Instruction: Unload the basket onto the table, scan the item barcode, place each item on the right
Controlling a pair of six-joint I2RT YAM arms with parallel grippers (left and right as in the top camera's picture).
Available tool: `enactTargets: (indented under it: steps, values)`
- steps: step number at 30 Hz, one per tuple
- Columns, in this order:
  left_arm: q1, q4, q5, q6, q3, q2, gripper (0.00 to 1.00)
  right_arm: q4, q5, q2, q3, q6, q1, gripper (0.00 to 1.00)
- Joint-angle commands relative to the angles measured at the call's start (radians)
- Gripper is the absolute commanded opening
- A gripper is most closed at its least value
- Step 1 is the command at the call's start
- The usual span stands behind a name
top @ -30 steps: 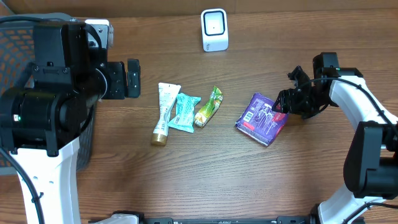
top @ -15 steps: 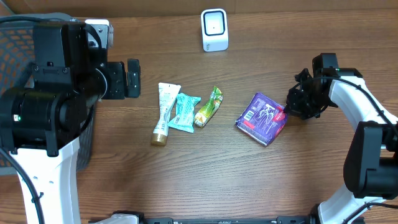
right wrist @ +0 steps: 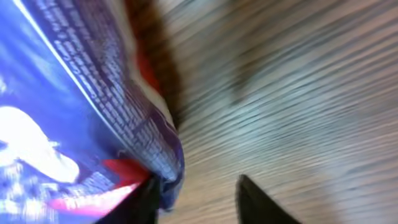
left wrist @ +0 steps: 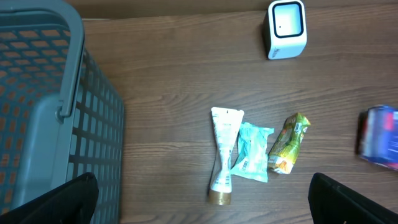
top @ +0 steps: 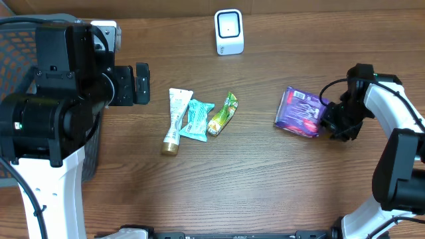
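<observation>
The purple packet (top: 300, 111) lay on the table (top: 265, 186) at the right, its near edge touching the right claw (top: 328, 118). Whether that claw grasped it could not be told. The left claw (left wrist: 200, 199) hung spread wide.

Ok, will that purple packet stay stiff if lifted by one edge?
Probably floppy: the purple packet looks like thin film, its edge curling in the right wrist view. Likely light, sliding easily on the smooth table.

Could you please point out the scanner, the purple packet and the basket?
scanner (top: 229, 28): overhead view, front face.
purple packet (top: 300, 111): overhead view, middle of printed face.
basket (left wrist: 99, 155): left wrist view, mesh side wall.
</observation>
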Motion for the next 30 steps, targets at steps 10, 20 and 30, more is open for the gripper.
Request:
enactTargets:
  steps: [10, 20, 30]
  values:
    - [0.008, 0.001, -0.008, 0.008, 0.007, 0.003, 1.0, 0.144, -0.145, -0.098, 0.044, -0.224, 0.001, 0.83]
    - [0.008, 0.001, -0.004, 0.008, 0.007, 0.003, 1.0, 0.546, -0.241, -0.084, -0.282, -0.138, 0.001, 0.79]
    - [0.008, 0.001, -0.004, 0.008, 0.007, 0.003, 1.0, 0.819, -0.333, -0.087, -0.433, -0.04, 0.001, 0.26]
